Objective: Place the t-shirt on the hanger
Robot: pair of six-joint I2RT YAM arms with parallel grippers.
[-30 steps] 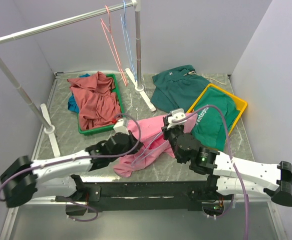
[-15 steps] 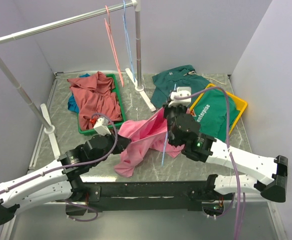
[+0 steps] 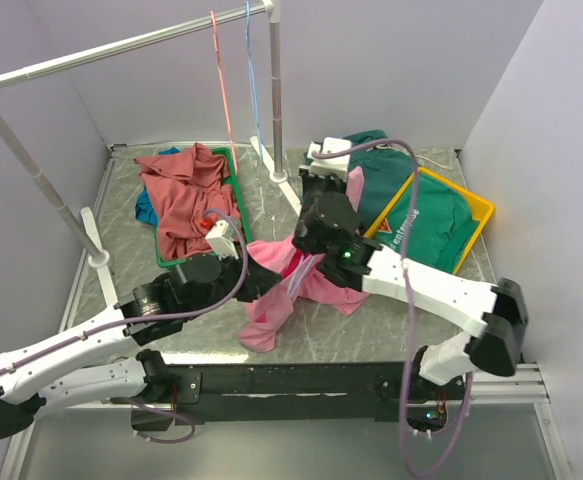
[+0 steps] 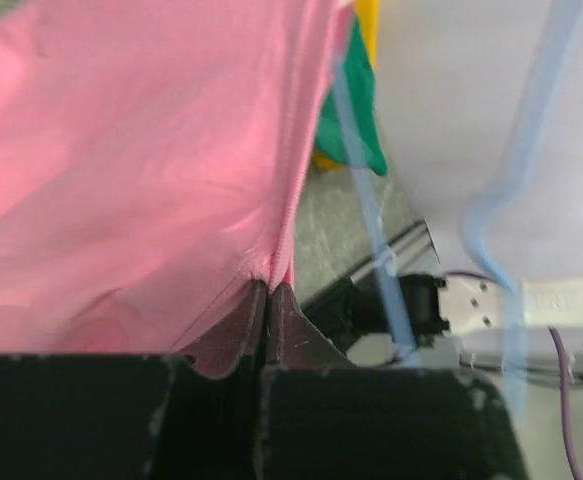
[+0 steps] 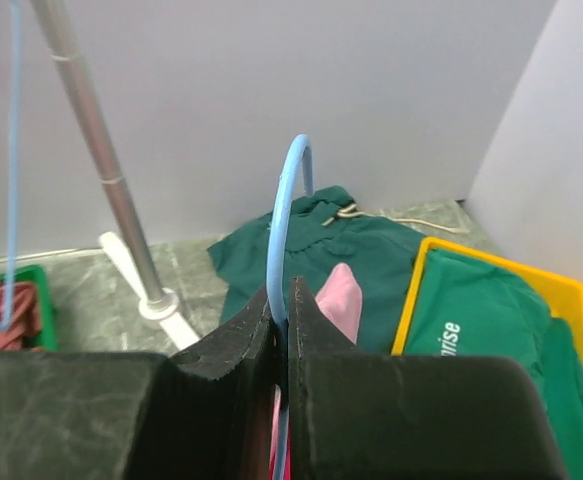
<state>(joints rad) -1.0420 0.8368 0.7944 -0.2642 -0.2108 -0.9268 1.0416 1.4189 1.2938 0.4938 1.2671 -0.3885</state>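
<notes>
Top view: the t-shirt (image 3: 266, 310) hangs from the left end effector at frame centre; left wrist view: left end effector (image 4: 268, 295) clamped on its pink edge, lower centre; right wrist view: right end effector (image 5: 281, 292) clamped on the hanger (image 5: 284, 210) hook, centre.

One pink t-shirt (image 3: 266, 310), one red shirt (image 3: 186, 200), two green shirts (image 3: 441, 225), two trays (image 3: 461, 190), seemingly three hangers (image 5: 283, 210).

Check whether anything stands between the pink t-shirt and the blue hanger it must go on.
Nothing visible does. The left gripper is shut on the t-shirt at its edge, the right gripper is shut on the hanger by its hook, and the wire runs right beside the cloth.
</notes>
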